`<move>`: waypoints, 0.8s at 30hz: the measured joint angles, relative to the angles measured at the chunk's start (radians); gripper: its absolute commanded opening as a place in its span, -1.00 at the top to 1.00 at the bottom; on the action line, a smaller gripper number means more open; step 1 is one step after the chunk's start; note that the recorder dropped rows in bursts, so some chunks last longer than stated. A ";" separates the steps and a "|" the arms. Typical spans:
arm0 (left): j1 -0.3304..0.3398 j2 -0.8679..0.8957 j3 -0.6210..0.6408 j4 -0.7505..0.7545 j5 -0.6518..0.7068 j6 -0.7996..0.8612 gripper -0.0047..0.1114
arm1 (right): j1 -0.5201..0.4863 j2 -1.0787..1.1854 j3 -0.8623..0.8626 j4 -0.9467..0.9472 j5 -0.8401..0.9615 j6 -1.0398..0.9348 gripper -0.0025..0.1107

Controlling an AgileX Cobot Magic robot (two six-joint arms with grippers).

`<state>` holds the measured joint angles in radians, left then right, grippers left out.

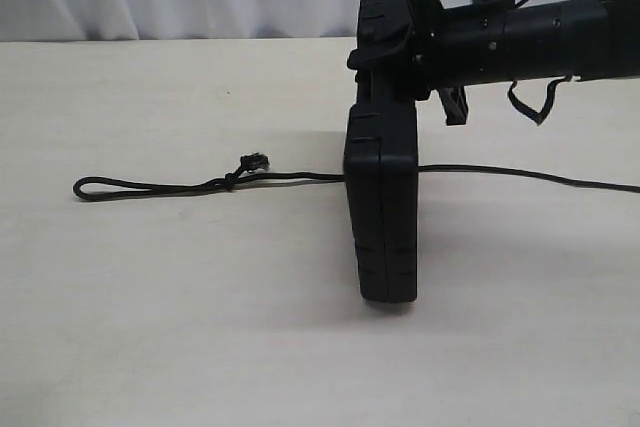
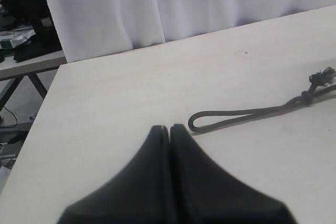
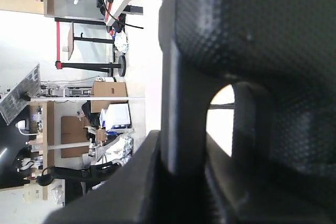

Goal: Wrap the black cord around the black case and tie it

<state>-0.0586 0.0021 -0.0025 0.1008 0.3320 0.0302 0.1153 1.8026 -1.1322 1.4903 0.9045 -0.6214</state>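
Exterior view gives us the flat rectangular matte black plastic case [image 1: 381,212] standing on edge on the pale wooden table [image 1: 200,337], its top clamped by our right gripper [image 1: 385,47]. The thin black braided cord [image 1: 150,186] lies flat, meeting the case on both sides. Its loop rests just beyond our left gripper [image 2: 169,128], whose fingertips are pressed together, empty.
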 measured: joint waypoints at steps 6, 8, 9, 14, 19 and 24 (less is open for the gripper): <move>0.000 0.000 0.000 0.000 0.000 0.000 0.92 | -0.083 0.001 0.002 -0.028 0.060 -0.024 0.89; 0.000 0.000 0.000 0.000 0.000 0.000 0.92 | -0.087 0.001 0.002 -0.030 0.060 -0.026 0.89; 0.000 0.000 0.000 0.000 0.000 0.000 0.92 | -0.087 0.001 0.002 -0.030 0.060 -0.026 0.89; 0.000 0.000 0.000 0.010 -0.045 0.000 0.92 | -0.087 0.001 0.002 -0.034 0.060 -0.027 0.89; 0.000 0.000 0.000 -0.155 -0.301 -0.023 0.92 | -0.089 0.001 0.002 -0.037 0.060 -0.033 0.89; 0.000 0.000 0.000 -0.190 -0.624 -0.215 0.92 | -0.088 0.001 0.002 -0.037 0.067 -0.038 0.89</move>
<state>-0.0586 0.0021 -0.0025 -0.0897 -0.2923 -0.1847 0.0275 1.8033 -1.1297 1.4531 0.9718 -0.6592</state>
